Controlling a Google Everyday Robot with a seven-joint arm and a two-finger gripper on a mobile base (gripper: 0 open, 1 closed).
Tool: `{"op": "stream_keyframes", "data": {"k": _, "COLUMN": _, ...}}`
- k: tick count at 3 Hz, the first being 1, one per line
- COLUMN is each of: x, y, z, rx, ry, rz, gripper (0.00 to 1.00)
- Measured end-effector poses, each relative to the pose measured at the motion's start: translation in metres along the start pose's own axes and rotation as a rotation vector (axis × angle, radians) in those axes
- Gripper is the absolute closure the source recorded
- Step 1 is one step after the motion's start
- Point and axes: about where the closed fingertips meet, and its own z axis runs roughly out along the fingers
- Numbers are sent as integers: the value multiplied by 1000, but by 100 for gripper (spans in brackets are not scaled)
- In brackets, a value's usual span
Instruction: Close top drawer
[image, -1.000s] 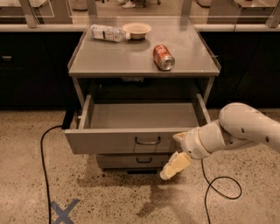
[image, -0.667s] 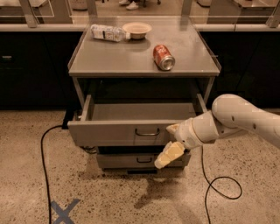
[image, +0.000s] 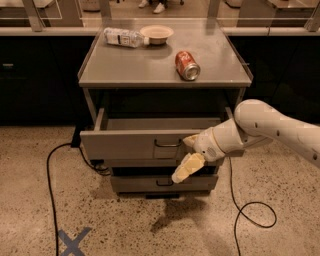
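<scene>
The top drawer (image: 130, 145) is a wide grey metal drawer with a small wire loop handle (image: 167, 145). It stands partly pulled out of the cabinet (image: 160, 70) and looks empty inside. My gripper (image: 187, 156) is at the drawer front, just right of the handle, with the white arm (image: 270, 125) reaching in from the right. The cream fingers (image: 186, 169) are spread apart and hold nothing. One points down-left across the front of the drawer below. The arm hides the right end of the drawer front.
A lower drawer (image: 162, 183) sits shut under the top one. On the cabinet top lie a red can (image: 187, 65), a plastic bottle (image: 123, 37) and a bowl (image: 156, 34). Black cables (image: 52, 170) (image: 250, 210) run on the floor either side. A blue tape cross (image: 72, 241) marks the floor.
The top drawer has slid back into the cabinet and now sticks out less. My gripper and arm have moved inward with its front.
</scene>
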Motion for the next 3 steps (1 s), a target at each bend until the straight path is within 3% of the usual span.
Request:
{"op": "stream_keyframes", "data": {"k": 1, "x": 4, "y": -23, "z": -10, "rx": 36, "ry": -16, "rz": 26, "gripper": 0}}
{"op": "stream_keyframes", "data": {"k": 2, "x": -17, "y": -88, "z": -35, "rx": 141, "ry": -71, "rz": 31, "gripper": 0}}
{"op": "stream_keyframes", "data": {"k": 3, "x": -20, "y": -94, "z": -28, "rx": 132, "ry": -63, "rz": 33, "gripper": 0}}
